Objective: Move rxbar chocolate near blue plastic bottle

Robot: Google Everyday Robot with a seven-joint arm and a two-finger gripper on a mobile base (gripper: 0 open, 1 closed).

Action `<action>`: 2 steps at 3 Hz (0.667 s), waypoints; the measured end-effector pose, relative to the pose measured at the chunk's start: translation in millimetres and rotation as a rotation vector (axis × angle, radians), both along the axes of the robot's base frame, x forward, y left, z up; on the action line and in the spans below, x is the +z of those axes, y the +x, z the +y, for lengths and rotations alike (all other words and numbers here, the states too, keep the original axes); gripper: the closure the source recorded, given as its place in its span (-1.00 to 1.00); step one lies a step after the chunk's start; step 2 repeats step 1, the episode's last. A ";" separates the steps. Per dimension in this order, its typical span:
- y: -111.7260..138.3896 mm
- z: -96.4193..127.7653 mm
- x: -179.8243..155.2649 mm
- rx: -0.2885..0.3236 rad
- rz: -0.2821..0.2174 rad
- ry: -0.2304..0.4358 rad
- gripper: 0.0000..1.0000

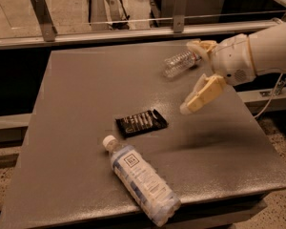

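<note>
The rxbar chocolate (141, 122), a flat black wrapper with white lettering, lies on the grey table (76, 89) near its middle. The blue plastic bottle (140, 178), clear with a white cap and a pale label, lies on its side just in front of the bar, its cap close to the bar's left end. My gripper (187, 78) hangs above the table to the right of the bar. It is open and empty, with one cream finger (202, 93) pointing down-left.
A smaller clear bottle (178, 63) lies on its side at the back right of the table, beside the gripper. A metal rail (133, 30) runs behind the table. The big bottle's base sticks out past the table's front edge.
</note>
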State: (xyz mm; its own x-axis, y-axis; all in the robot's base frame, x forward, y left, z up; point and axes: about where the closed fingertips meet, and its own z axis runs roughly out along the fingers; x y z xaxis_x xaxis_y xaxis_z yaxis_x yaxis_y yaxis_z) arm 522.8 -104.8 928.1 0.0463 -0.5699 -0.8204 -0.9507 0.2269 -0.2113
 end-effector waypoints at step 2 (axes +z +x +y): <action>1.4 -5.5 10.5 -0.006 -0.028 0.008 -1.00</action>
